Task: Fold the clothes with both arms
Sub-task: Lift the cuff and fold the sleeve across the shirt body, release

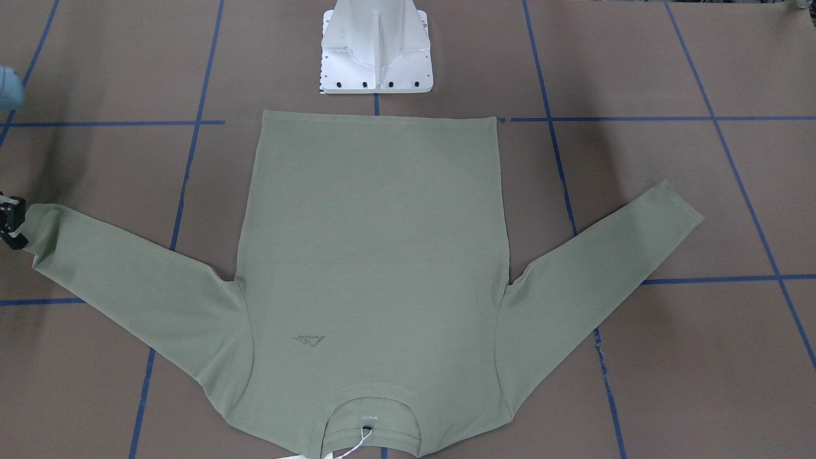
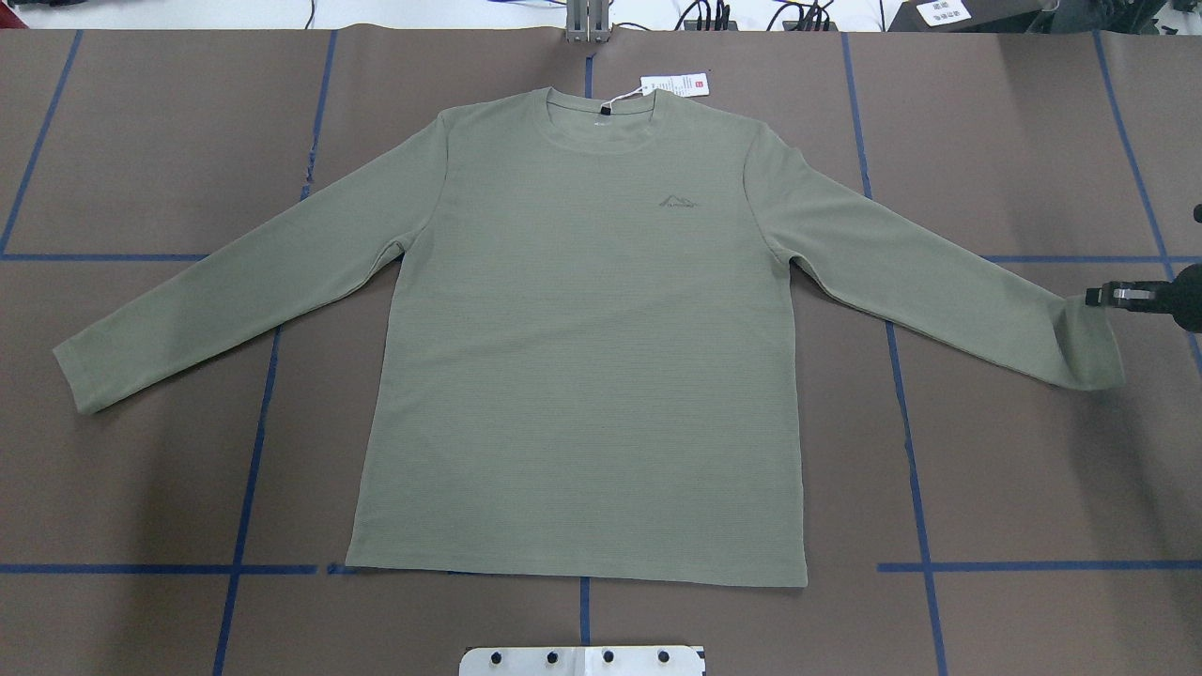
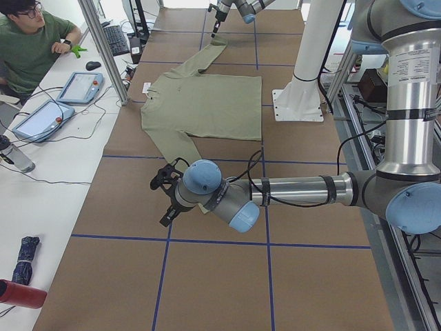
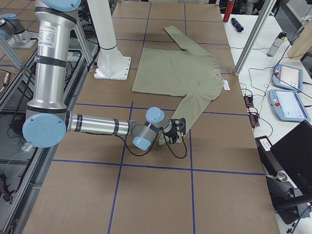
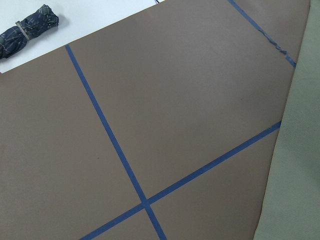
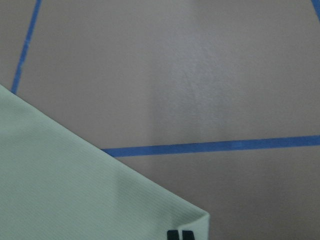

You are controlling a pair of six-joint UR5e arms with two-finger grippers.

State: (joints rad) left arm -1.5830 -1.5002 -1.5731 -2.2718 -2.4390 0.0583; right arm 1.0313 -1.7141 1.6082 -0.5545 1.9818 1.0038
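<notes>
The sage-green shirt (image 2: 582, 357) lies flat and face up on the brown table, sleeves spread, neck and white hang tag (image 2: 673, 84) at the far side. It also shows in the front view (image 1: 376, 255). My right gripper (image 2: 1094, 296) lies low at the top corner of the right sleeve cuff (image 2: 1089, 343). In the right wrist view its tips (image 6: 180, 235) stand close together on the cuff corner, shut on it. My left gripper (image 3: 164, 196) shows only in the exterior left view, by the left sleeve cuff (image 3: 200, 200). I cannot tell whether it is open or shut.
The white pedestal base (image 1: 376, 57) stands just behind the shirt's hem. Blue tape lines (image 2: 254, 422) grid the table. A side bench holds tablets (image 3: 79, 86), with a person (image 3: 34, 41) seated there. A folded dark umbrella (image 5: 30, 30) lies off the mat.
</notes>
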